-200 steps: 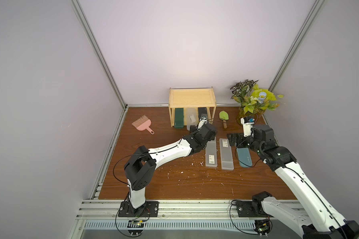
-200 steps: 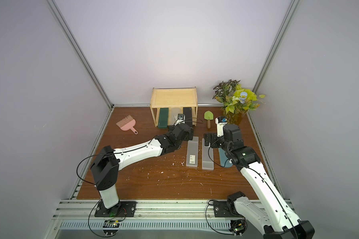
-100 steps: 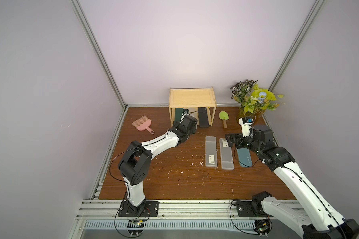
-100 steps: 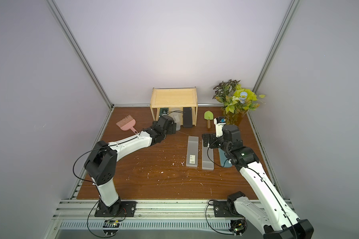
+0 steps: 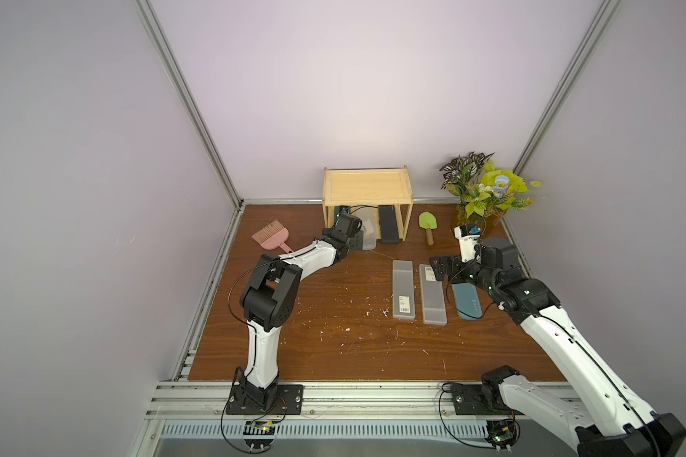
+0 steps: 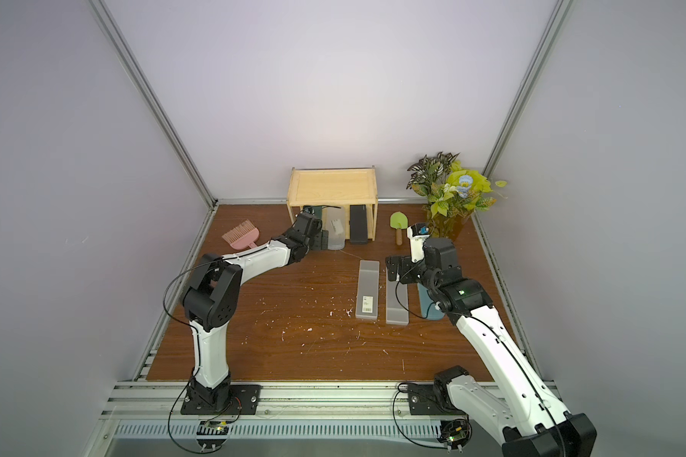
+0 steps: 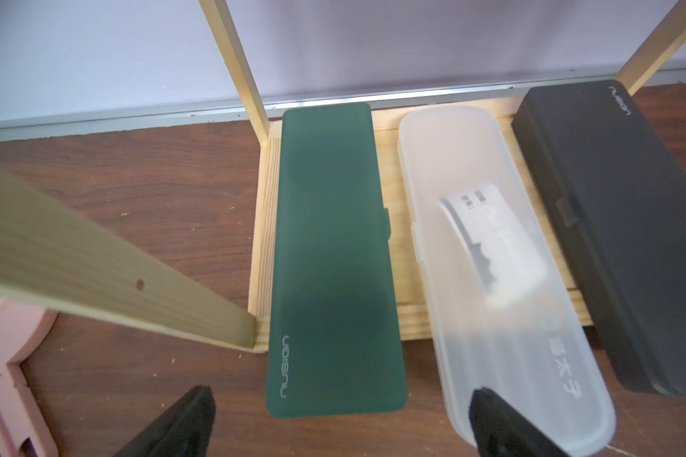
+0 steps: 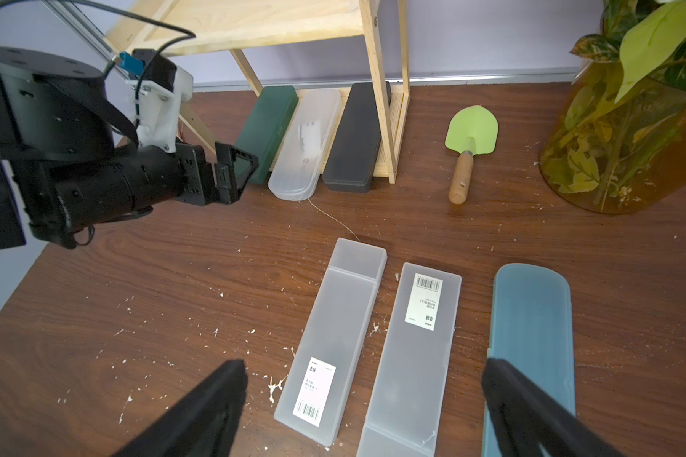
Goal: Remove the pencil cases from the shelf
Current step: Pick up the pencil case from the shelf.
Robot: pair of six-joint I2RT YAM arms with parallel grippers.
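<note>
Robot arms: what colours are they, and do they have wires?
The left arm and right arm have white shells with chunky black joints and thin black cables. The left hand and right hand each have two black fingers. A white camera block with a blue plug sits on each wrist. A tiny green light glows on the right arm.

We see a robot lab cell: bare lilac walls [image 5: 76,158], aluminium posts [image 5: 189,103]. Left arm [image 5: 262,348] and right arm [image 5: 563,332] are bolted to a rail [image 5: 373,399] by the desk [image 5: 333,356].
</note>
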